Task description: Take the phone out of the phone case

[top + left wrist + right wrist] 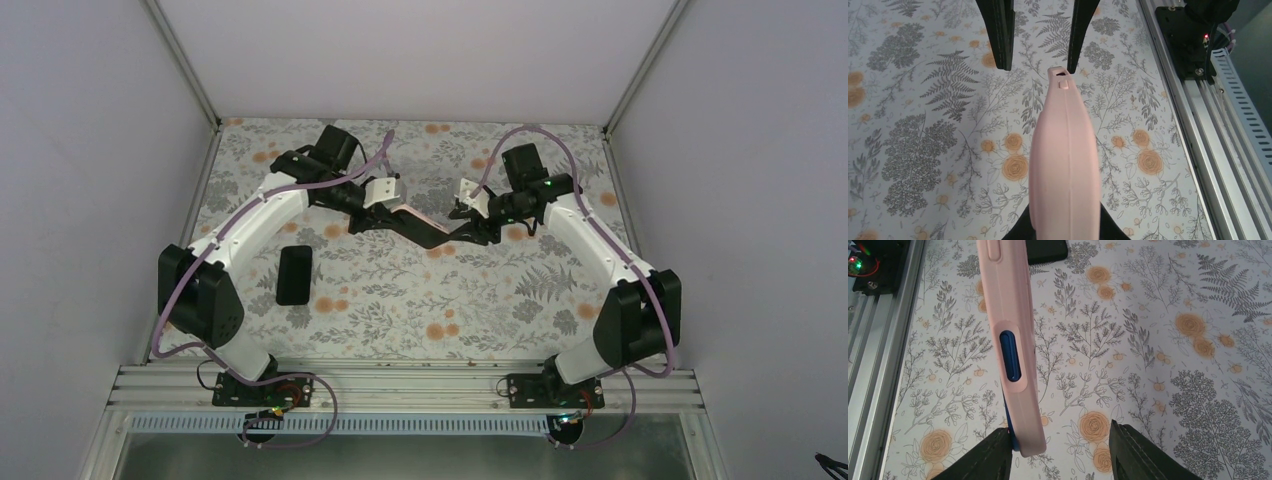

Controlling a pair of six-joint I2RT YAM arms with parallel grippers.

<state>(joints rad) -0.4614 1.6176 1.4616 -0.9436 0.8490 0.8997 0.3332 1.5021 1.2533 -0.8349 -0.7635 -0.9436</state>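
Observation:
A pink phone case [1064,150] is held edge-up above the table between the two arms. My left gripper [1064,222] is shut on its near end. The blue phone [1010,362] shows through a side cutout and along the case's lower edge, still inside the phone case [1010,315]. My right gripper [1059,429] is open around the case's other end: its left finger [993,450] touches the case's edge and its right finger [1135,450] stands well apart. From above, the phone case [413,215] spans between the left gripper [395,212] and the right gripper [458,228].
A flat black rectangular object [294,274] lies on the flowered tablecloth to the left of centre, and its edge [1048,251] shows in the right wrist view. The aluminium rail [1198,125] with the arm bases runs along the near edge.

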